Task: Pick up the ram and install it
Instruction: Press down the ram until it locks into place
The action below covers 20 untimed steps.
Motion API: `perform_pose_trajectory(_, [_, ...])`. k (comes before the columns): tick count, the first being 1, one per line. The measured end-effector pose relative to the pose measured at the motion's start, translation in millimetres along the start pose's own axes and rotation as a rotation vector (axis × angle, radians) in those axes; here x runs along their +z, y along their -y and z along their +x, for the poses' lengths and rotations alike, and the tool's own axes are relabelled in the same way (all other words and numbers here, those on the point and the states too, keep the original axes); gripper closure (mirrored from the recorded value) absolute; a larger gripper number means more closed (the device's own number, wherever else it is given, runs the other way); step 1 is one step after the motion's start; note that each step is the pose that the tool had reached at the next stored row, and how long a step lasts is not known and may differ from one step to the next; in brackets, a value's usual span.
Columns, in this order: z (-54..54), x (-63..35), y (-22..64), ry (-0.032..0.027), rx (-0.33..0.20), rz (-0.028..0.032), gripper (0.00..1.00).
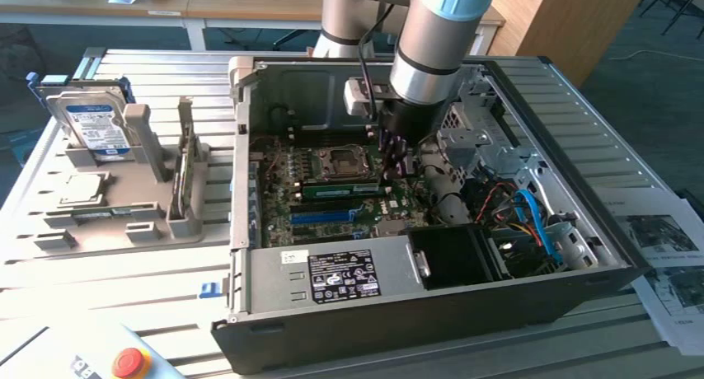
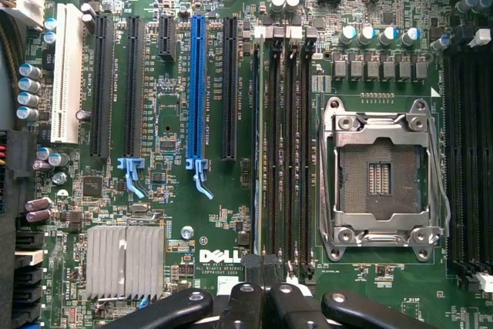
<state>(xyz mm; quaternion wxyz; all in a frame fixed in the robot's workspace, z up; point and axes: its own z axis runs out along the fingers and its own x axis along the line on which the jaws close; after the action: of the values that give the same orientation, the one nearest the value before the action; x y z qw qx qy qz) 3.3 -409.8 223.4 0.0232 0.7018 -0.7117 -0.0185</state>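
Exterior view, from its left: a grey holder (image 1: 121, 206) carries a hard drive (image 1: 97, 128), then comes the open computer case (image 1: 440, 313), where the arm's gripper (image 1: 394, 161) reaches down over the motherboard (image 1: 330, 198). Just beside it the ram (image 1: 339, 189) lies among the memory slots. Wrist view: the fingers (image 2: 286, 303) are pressed together above the ram (image 2: 256, 152), seen edge-on in its slot, holding nothing
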Motion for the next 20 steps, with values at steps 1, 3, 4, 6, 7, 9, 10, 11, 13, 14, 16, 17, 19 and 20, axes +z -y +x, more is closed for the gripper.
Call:
perform_pose_trajectory(1, [0.0, 0.0, 0.0, 0.0, 0.0, 0.0, 0.9])
perform_pose_trajectory(3, [0.0, 0.1, 0.0, 0.0001, 0.0, 0.0, 0.9])
perform_pose_trajectory(4, [0.0, 0.1, 0.0, 0.0002, 0.0, 0.0, 0.9])
perform_pose_trajectory(6, [0.0, 0.4, 0.0, 0.0002, 0.0, 0.0001, 0.9])
perform_pose_trajectory(7, [0.0, 0.6, 0.0, 0.0001, 0.0, 0.0001, 0.9])
perform_pose_trajectory(9, [0.0, 1.0, 0.1, 0.0, 0.0, 0.0, 0.9])
perform_pose_trajectory(10, [0.0, 1.1, 0.1, 0.0, 0.0, 0.0, 0.9])
perform_pose_trajectory(11, [0.0, 1.1, 0.0, 0.0001, 0.0, 0.0, 0.9])
perform_pose_trajectory(13, [0.0, 1.2, 0.1, 0.0002, 0.0, 0.0, 0.9])
perform_pose_trajectory(14, [0.0, 1.2, 0.0, 0.0002, 0.0, 0.0, 0.9])
perform_pose_trajectory(16, [0.0, 1.7, 0.1, 0.0001, 0.0, 0.0001, 0.9])
perform_pose_trajectory(17, [0.1, 1.8, 0.1, -0.0001, 0.0, 0.0, 0.9])
perform_pose_trajectory(19, [0.1, 1.8, 0.1, -0.0001, 0.0, 0.0, 0.9])
perform_pose_trajectory(20, [0.1, 1.9, 0.1, 0.0, 0.0, 0.0, 0.9])
